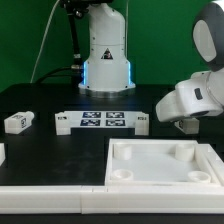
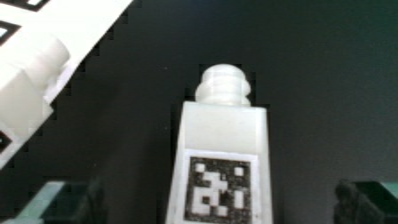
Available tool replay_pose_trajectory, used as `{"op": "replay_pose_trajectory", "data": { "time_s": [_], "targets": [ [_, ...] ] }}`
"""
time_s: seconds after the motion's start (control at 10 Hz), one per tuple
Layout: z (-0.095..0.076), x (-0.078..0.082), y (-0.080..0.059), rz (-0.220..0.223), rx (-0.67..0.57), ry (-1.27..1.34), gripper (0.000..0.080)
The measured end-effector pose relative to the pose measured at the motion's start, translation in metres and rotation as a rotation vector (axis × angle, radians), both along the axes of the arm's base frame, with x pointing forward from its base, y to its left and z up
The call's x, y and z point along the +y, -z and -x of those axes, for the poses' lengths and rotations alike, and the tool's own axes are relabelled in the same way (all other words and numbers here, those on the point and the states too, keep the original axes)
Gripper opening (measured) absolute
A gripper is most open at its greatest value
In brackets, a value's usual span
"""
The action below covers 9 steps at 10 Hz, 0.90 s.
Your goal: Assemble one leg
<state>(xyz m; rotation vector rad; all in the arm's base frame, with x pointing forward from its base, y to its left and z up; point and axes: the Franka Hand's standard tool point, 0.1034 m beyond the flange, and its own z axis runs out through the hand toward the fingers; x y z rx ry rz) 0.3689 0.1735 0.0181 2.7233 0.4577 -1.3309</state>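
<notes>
- Pincer [image 2: 210, 204] spread wide, its fingers [image 2: 54, 200] on either side of the leg [image 2: 226, 140], not touching it.
- Leg lies flat on the dark counter [image 2: 311, 60], tag up, near the marker board [image 1: 102, 122].

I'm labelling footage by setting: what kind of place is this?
Probably a robotics lab bench: a robot arm mounted on a black table, the marker board of tags, and a green backdrop screen.

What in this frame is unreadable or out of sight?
Exterior view: the arm's wrist hides whatever lies beneath it.
Wrist view: the leg runs off the frame edge; the end opposite its peg is unseen.
Wrist view: the tagged white piece is blurred and cropped; identity unclear.
</notes>
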Motion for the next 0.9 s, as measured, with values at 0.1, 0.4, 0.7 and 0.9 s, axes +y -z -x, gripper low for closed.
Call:
{"op": "replay_pose_trajectory", "data": {
  "time_s": [0.1, 0.4, 0.7, 0.9],
  "targets": [
    [-0.0001, -0.0021, 0.0013, 0.002, 0.001, 0.003, 0.0649],
    [0.0, -0.0019, 0.006, -0.004, -0.007, 0.004, 0.0649],
    [0.0013, -0.0017, 0.0067, -0.004, -0.006, 0.004, 0.039],
    [0.0013, -0.0017, 0.0067, -0.004, -0.006, 0.004, 0.0288]
  ]
}}
